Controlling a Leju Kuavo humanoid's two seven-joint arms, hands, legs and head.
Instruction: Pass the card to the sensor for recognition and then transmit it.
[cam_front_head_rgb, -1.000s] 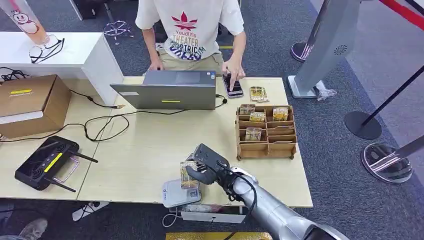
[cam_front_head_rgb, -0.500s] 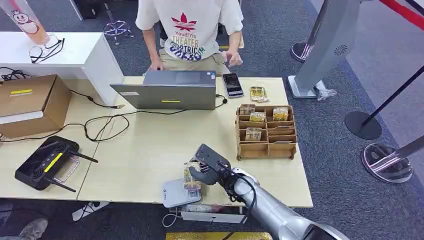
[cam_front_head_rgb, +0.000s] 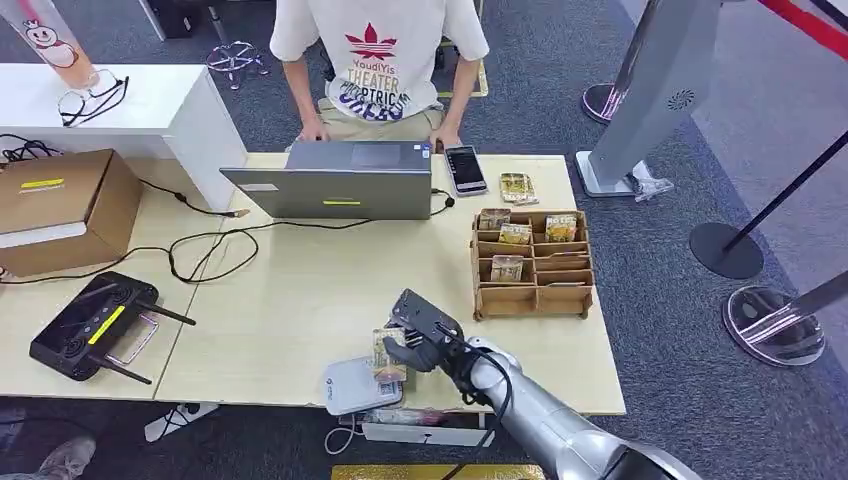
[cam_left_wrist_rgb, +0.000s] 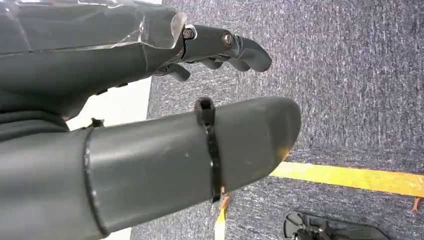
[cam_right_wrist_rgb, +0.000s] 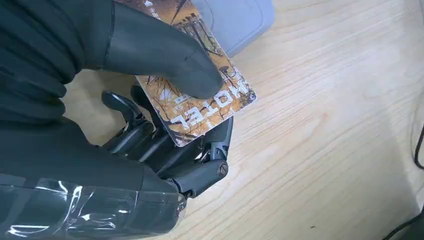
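Printed upside down on the card pinched in the right hand: "MOTEL", white letters on an orange-brown pattern. On the person's white T-shirt: a red trefoil logo, then "YoudiYis", "THEATER", and a partly readable line below. Elsewhere, nothing legible.

Low in the frame, the right hand now holds the card lower, over the grey sensor. Top centre, the person's hand is off the phone.
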